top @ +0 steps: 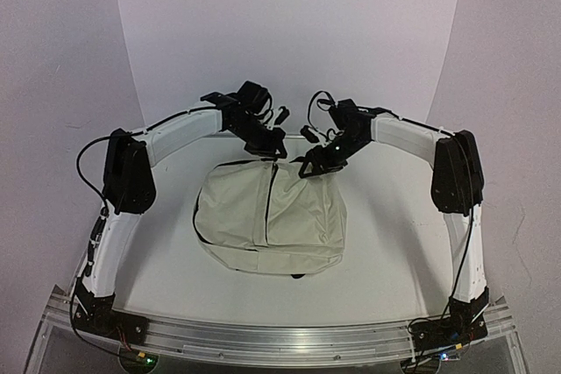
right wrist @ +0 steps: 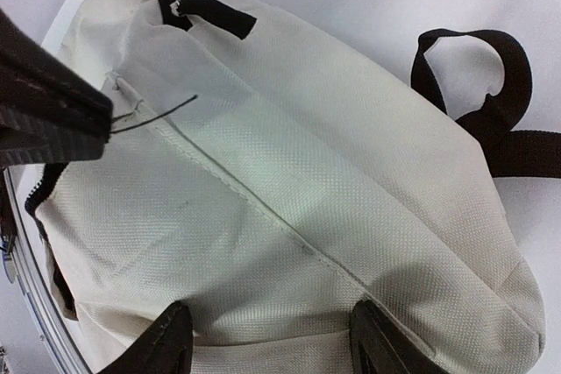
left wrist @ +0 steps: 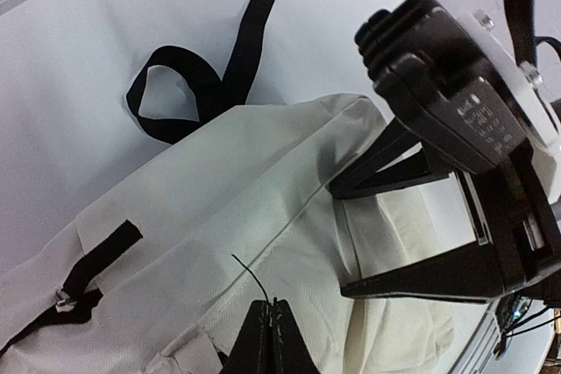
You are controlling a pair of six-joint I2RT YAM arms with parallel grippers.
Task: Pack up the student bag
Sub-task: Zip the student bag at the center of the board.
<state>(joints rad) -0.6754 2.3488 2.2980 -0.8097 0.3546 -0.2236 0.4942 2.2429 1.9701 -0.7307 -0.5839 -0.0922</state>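
Robot lab or data-collection cell, not a home or shop. Evidence: two white-and-black arms, left arm (top: 123, 216) and right arm (top: 460, 234), are bolted to an aluminium rail (top: 280, 339) at the near edge of a white table (top: 386, 251). A flat white wall stands behind it, with plain pale walls on either side. Loose black cables (top: 83, 159) run along the arms, and a small green light (top: 145, 359) glows at the left base. The student bag (top: 267, 216) lies staged on the table.
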